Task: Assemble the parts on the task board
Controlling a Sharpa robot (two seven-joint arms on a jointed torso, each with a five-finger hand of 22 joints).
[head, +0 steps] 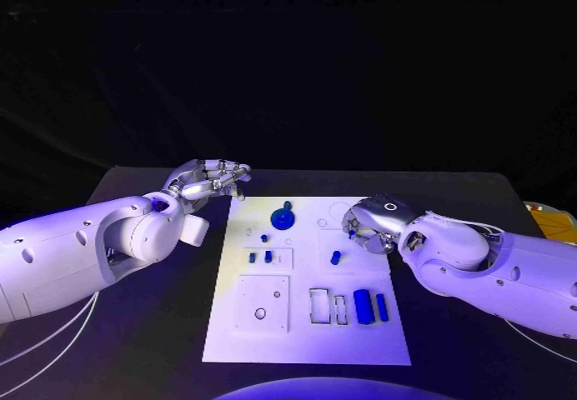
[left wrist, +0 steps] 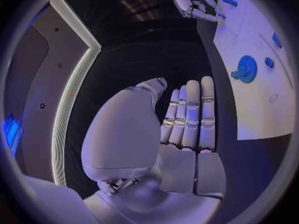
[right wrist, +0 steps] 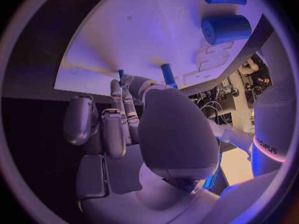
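Nearest, the task board [head: 241, 346] lies mid-worktop. Left hand [head: 212, 180] hovers off its far-left corner, fingers straight, holding nothing. Blue gear [head: 283, 219] sits near the board's far edge. Right hand [head: 373, 227] curls over a small blue peg [head: 337, 257]; grip unclear. Advise aligning fingertips before closing.

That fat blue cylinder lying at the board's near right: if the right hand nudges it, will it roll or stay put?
Probably rolls. The blue cylinder lies on its side on the smooth white task board, so a sideways nudge would likely send it rolling. It looks rigid, likely plastic and light, so it should not flex. Its smooth round surface may slip between fingers; the right hand should grip across it.
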